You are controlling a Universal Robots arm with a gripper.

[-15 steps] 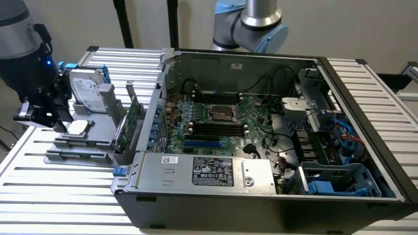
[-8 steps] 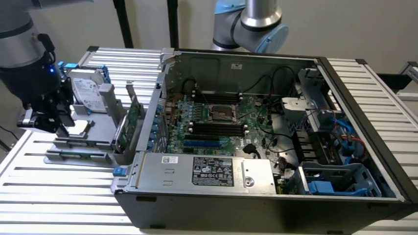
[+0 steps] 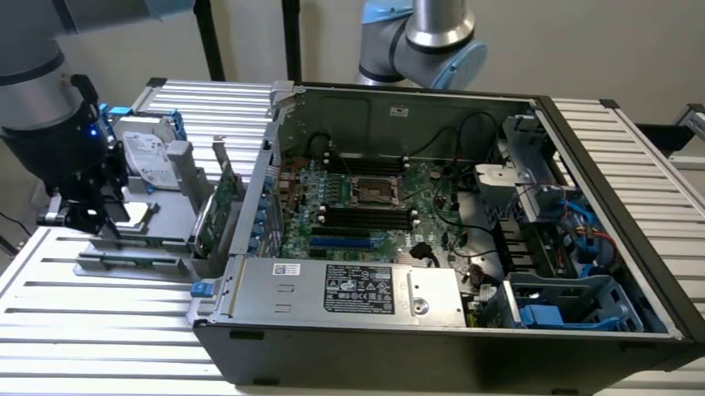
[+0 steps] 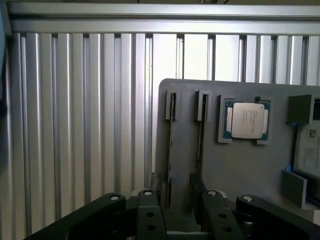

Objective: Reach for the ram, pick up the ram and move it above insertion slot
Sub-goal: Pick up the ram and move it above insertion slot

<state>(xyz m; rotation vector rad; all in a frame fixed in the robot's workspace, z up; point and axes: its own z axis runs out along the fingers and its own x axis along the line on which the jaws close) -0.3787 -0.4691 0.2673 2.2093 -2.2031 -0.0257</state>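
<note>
Satin, ribbed silver aluminium desk (image 4: 75, 125) carries a matt grey, seemingly plastic holder tray (image 4: 240, 170); a square processor's metal lid (image 4: 246, 120) shines dully, near matt black fingers (image 4: 150, 215) and a bare-steel computer case (image 3: 375, 107).

A ribbed metal surface (image 3: 99, 322) carries an open computer case (image 3: 364, 363) toward the exterior view's right and, just beside it on the exterior view's left, a grey parts tray (image 3: 132, 262) resting flat across the slats.

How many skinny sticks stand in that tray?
2. One ram sits between the gripper's open fingers; the other ram stands beside it, nearer the silver chip. More may be hidden.
</note>
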